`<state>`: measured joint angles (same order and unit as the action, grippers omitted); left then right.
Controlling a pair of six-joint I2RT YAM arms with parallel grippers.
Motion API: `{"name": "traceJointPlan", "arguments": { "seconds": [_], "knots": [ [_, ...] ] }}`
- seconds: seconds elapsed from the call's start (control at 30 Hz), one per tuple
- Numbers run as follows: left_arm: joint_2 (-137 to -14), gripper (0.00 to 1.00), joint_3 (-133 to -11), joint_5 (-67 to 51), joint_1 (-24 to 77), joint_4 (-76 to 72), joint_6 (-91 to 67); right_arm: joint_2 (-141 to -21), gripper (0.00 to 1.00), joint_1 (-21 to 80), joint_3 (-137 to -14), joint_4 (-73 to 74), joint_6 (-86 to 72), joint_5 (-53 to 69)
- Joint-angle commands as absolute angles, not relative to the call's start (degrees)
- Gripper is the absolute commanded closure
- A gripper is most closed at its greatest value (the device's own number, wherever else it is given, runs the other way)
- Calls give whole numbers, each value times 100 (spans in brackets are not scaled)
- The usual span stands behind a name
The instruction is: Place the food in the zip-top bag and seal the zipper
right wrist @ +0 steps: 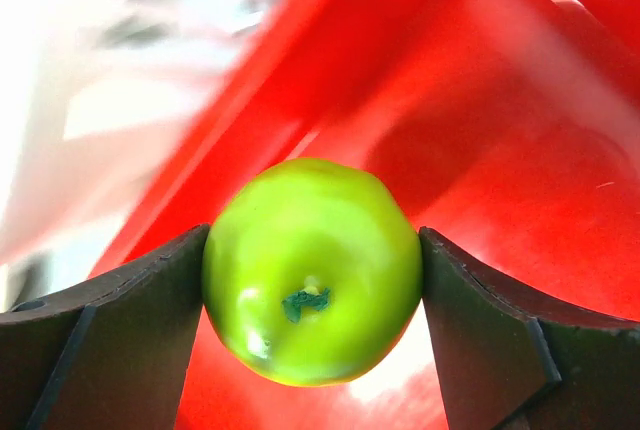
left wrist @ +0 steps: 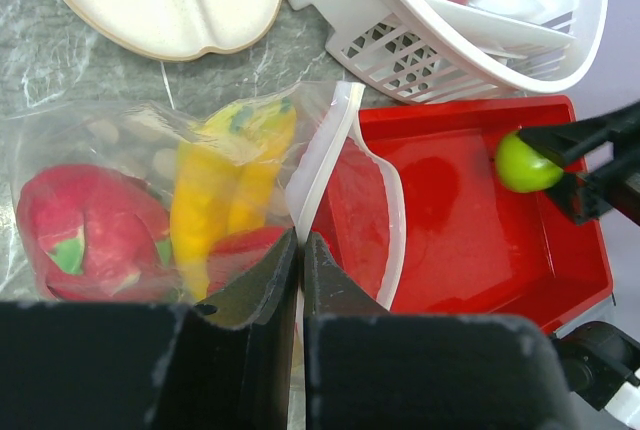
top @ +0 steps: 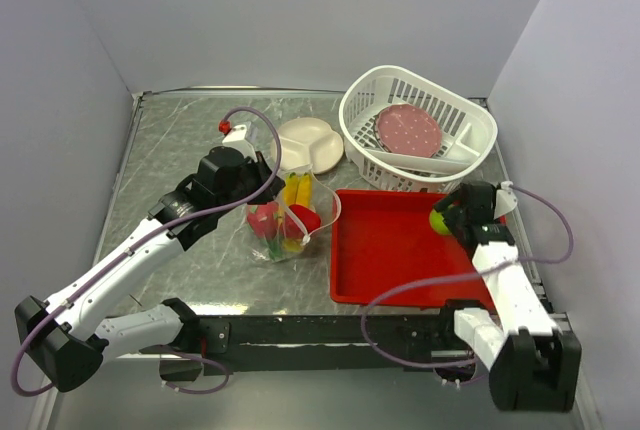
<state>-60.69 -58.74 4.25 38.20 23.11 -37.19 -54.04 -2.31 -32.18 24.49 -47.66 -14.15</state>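
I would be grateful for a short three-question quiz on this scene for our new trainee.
1. True or false: the green apple is already inside the zip-top bag.
2. Multiple choice: the left gripper is (A) open above the bag, (B) shut on the bag's mouth edge, (C) holding the apple.
3. Fill in: the right gripper holds the apple over the red ____.
Key: 1 false; 2 B; 3 tray.
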Motion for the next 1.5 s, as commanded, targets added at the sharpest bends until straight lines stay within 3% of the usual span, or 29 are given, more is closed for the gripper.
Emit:
{"name": "traceJointPlan", "arguments": {
  "seconds": [0.0,0.17,0.3,0.53,0.83,1.23,1.37,1.47],
  "knots": [
    [-5941,89,-5906,369,3797,1969,-3753,-4501,86,937,-3357,2970,-4753,-931],
    [-5941,90,-5897,492,3797,1960,-3788,-4516,87,2959,-4419,3208,-5378,-1722],
    [-5933,90,-5924,545,3797,2012,-3858,-5708,87,4408,-6024,3173,-5170,-2459],
    [-5924,90,-5959,694,3797,2048,-3990,-7531,85,5115,-7496,2734,-4650,-2286],
    [-5950,90,-6073,756,3797,2057,-4104,-8033,74,5150,-7418,2312,-4518,-1882],
    [-6073,91,-6161,712,3797,1951,-4166,-8376,27,5238,-7418,2136,-4474,-1556],
    [-6108,90,-6188,703,3806,1951,-4184,-8402,2,5256,-7567,2250,-4368,-1573],
    [-6100,90,-6170,694,3797,1934,-4192,-8402,0,5247,-7664,2355,-4263,-1626]
  ]
}}
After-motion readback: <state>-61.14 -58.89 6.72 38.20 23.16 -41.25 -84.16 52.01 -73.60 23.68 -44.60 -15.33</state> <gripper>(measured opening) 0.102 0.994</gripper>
